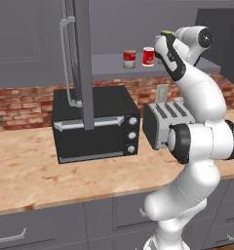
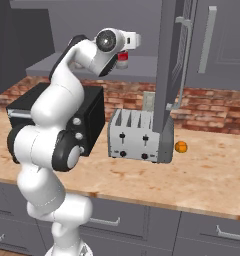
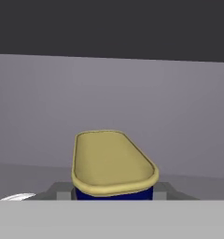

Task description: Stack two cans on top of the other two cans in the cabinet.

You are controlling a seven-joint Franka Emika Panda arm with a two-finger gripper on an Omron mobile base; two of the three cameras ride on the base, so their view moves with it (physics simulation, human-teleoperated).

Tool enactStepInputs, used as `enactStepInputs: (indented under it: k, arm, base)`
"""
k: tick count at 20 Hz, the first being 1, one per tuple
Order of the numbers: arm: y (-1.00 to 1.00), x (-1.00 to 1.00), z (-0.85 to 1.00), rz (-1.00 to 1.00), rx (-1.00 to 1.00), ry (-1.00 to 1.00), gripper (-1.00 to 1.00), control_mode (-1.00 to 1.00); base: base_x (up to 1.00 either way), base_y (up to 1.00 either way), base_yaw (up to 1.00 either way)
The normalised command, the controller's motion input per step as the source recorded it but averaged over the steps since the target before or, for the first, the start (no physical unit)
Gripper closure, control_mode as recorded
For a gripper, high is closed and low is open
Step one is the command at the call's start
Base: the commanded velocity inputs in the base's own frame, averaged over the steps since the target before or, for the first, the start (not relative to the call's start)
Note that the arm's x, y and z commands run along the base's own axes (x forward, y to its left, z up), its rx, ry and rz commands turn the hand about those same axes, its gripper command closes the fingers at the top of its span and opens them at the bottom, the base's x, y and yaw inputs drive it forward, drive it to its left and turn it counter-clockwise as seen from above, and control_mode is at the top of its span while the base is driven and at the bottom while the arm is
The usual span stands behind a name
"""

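The squat dark-blue can (image 3: 111, 163) with a yellow top sits between my gripper's (image 3: 112, 191) fingertips, which are shut on it. In the left base view the gripper (image 1: 164, 40) is up at the grey cabinet's shelf (image 1: 109, 66), and a sliver of the can's yellow top (image 1: 167, 33) shows at the hand. Two red-and-white cans (image 1: 129, 59) (image 1: 148, 56) stand on the shelf just left of the hand. From the right, one red can (image 2: 122, 60) shows right below the gripper (image 2: 133, 41). A silver rim (image 3: 18, 197) peeks in at the hand view's lower left.
The cabinet door (image 1: 82, 63) hangs open with its long silver handle (image 1: 65, 58), above a black toaster oven (image 1: 94, 124). A silver toaster (image 1: 165, 122) stands under the shelf. An orange (image 2: 180, 146) lies on the wooden counter (image 2: 202, 175) by the brick wall.
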Motion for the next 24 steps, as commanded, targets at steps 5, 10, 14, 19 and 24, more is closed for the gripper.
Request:
enactStepInputs:
  k: [5,10,14,19,24]
  arm:
    - [0.0,0.16,0.0,0.0,0.0,0.0,1.0,-1.0]
    - [0.0,0.09,0.0,0.0,0.0,0.0,1.0,-1.0]
    - [0.0,0.0,0.01,0.0,0.0,0.0,1.0,-1.0]
    - [0.0,-0.01,0.0,0.0,0.0,0.0,1.0,-1.0]
    - [0.0,-0.05,0.0,0.0,0.0,0.0,1.0,-1.0]
  base:
    - [0.0,0.0,0.0]
    - [0.0,0.0,0.0]
    - [0.0,0.0,0.0]
    - [0.0,0.0,0.0]
    - [0.0,0.0,0.0]
